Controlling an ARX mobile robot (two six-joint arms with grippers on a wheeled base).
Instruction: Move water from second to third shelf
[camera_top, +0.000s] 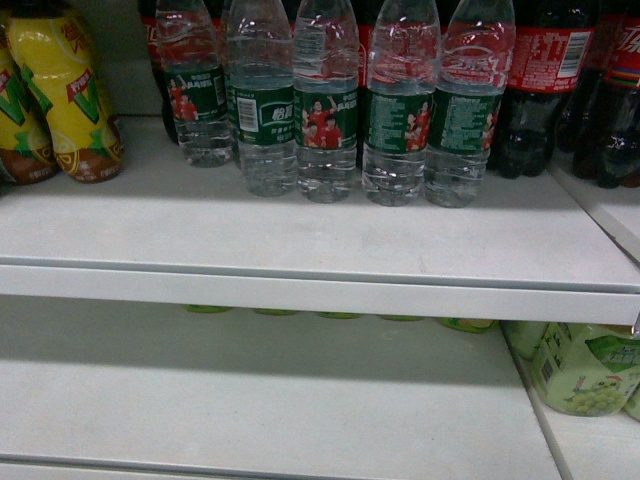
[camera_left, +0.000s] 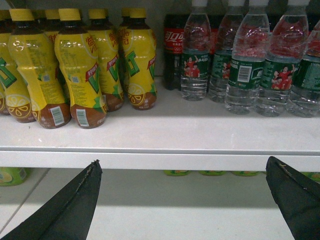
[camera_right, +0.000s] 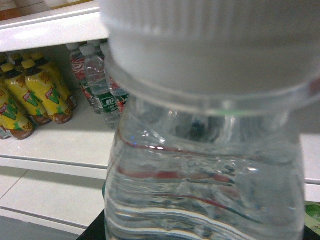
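Observation:
A clear ribbed water bottle (camera_right: 210, 165) with a white cap fills the right wrist view, upright and very close. My right gripper (camera_right: 200, 231) is shut on it low down; only a dark finger (camera_right: 92, 231) shows at the bottom left. Several more water bottles (camera_top: 325, 110) with green labels stand in a row on the upper visible shelf (camera_top: 300, 240). My left gripper (camera_left: 182, 200) is open and holds nothing; it hovers in front of the lower shelf (camera_left: 175, 215), below the upper shelf's front lip. Neither gripper shows in the head view.
Yellow juice bottles (camera_top: 70, 90) stand left of the water row and dark cola bottles (camera_top: 540, 80) right of it. On the lower shelf (camera_top: 250, 400), pale green-labelled bottles (camera_top: 585, 370) stand at the right and more green bottles (camera_top: 340, 315) at the back.

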